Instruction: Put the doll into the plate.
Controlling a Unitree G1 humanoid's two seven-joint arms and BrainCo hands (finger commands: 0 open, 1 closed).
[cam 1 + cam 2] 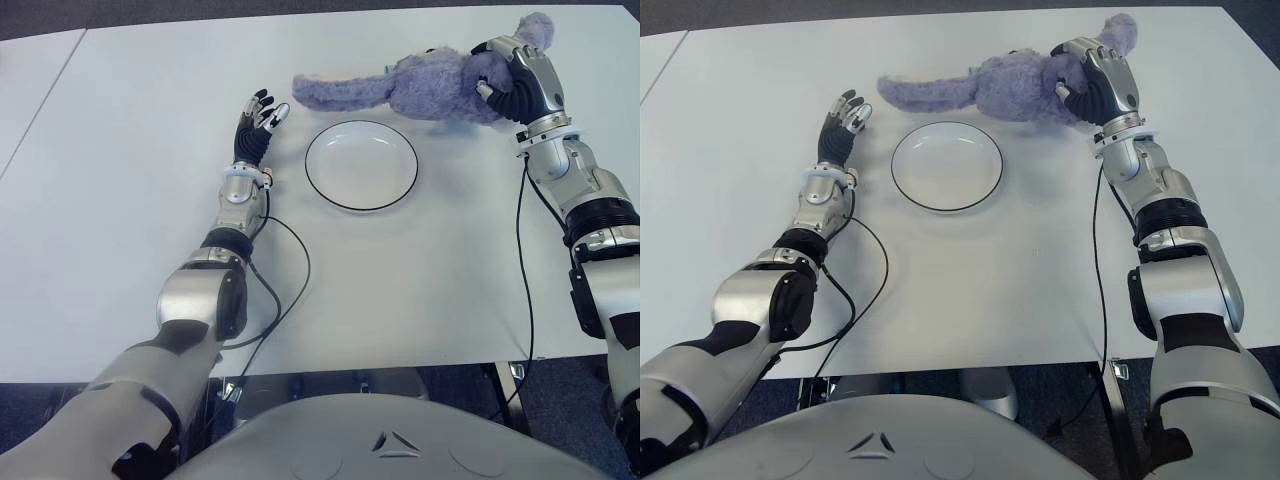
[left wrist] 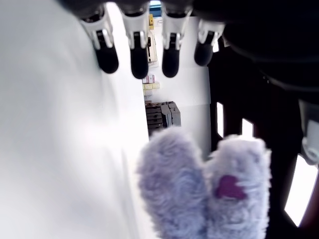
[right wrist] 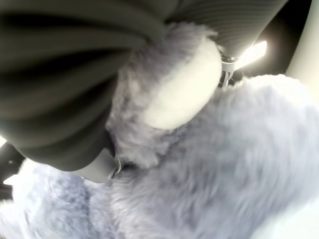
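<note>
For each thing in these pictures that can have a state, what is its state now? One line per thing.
doll: lying on its side beyond the plate, gripped at its head end, not in the plate.
plate: on the table, nothing in it.
right hand: fingers closed on the doll.
left hand: fingers straight, holding nothing, left of the plate.
table: white, carries the plate.

My right fingers point(image 1: 503, 82) cover part of the doll point(image 1: 420, 88), so part of its head end is hidden beneath them. In my right wrist view the doll point(image 3: 224, 164) fills the lower and right part of the picture, blurred, its outline cut off at the edge. In my left wrist view only the doll's two furry ends point(image 2: 199, 189) show, cut off at the edge. The counter point(image 1: 120, 200) runs out of view on the left.
</note>
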